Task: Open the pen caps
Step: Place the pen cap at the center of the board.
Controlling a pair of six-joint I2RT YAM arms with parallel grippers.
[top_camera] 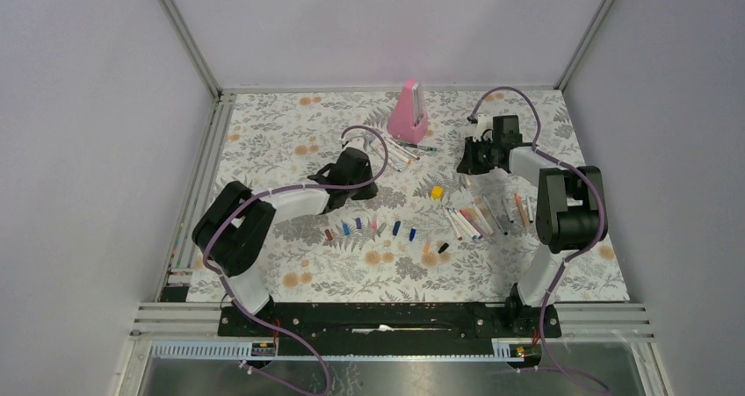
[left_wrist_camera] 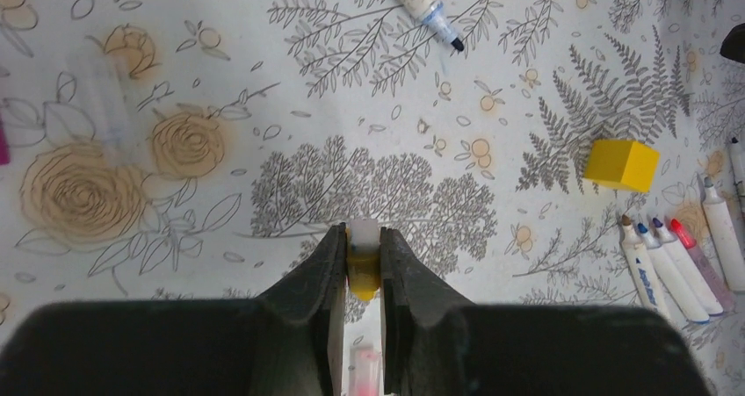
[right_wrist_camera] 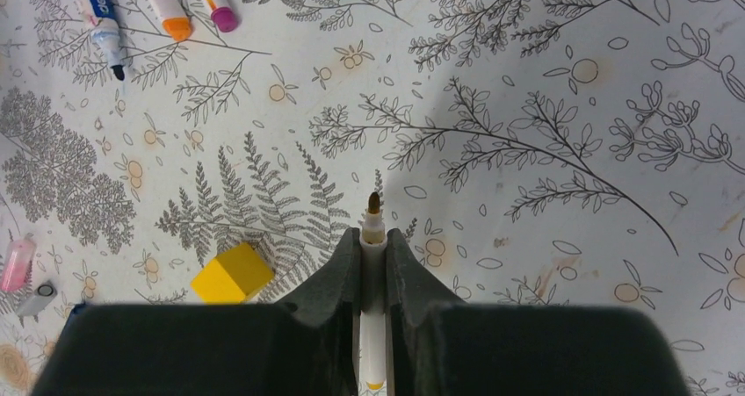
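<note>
Left wrist, left end effector (left_wrist_camera: 364, 238) pinching yellow cap (left_wrist_camera: 364, 273), axis along jaws, right end effector (right_wrist_camera: 372, 236) gripping pen (right_wrist_camera: 373, 222)

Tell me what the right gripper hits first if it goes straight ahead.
Probably only the floral table cover: bare cloth lies ahead of the right gripper and its thin white uncapped pen. Depth is unclear.

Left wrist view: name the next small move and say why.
Probably lower the left claw and release its yellow cap. The right claw grips a pen whose tip is already bare, so that cap looks pulled off and only needs setting down.
</note>
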